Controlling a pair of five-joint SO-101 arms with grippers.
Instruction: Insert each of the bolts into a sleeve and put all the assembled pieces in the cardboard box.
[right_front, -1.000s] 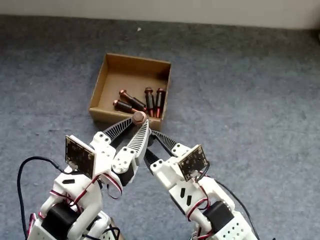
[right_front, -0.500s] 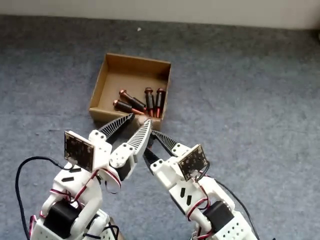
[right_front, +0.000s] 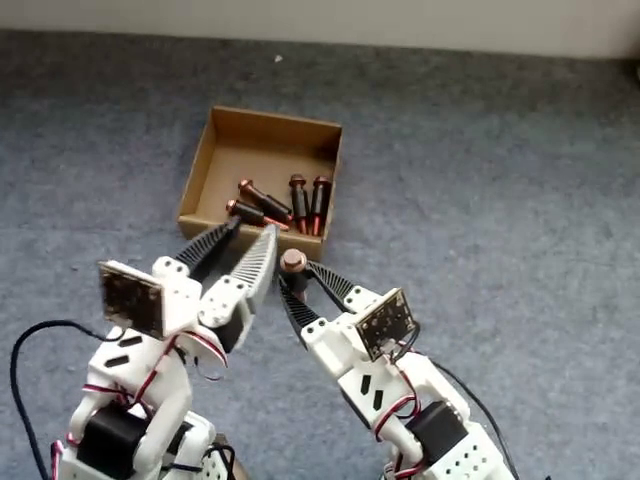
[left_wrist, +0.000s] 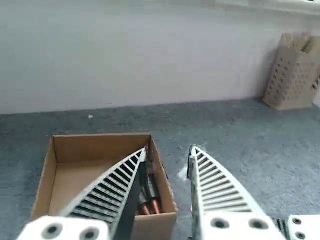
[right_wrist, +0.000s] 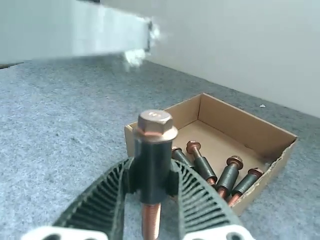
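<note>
The box (right_front: 196, 180) sits on the grey desk (right_front: 480, 170) toward its far edge, left of the middle. Its near wall is just beyond my fingertips. On my right the desk runs broad up to the far edge, where a pale wall (right_front: 400, 15) rises. Four assembled pieces (right_front: 300, 200) lie in the box's near-right part.

My right end effector (right_front: 297, 280) is clamped on a dark sleeve (right_wrist: 150, 170) with a bolt (right_front: 293, 262) through it. The pair is held upright, head on top, outside the box and just short of its near wall. My left end effector (right_front: 253, 232) is partly open, its tips at the box's near rim, just beside the bolt on its left.

Both my arms stretch forward from the near edge, low and angled toward each other, so the two sets of fingers come close together in front of the box.
</note>
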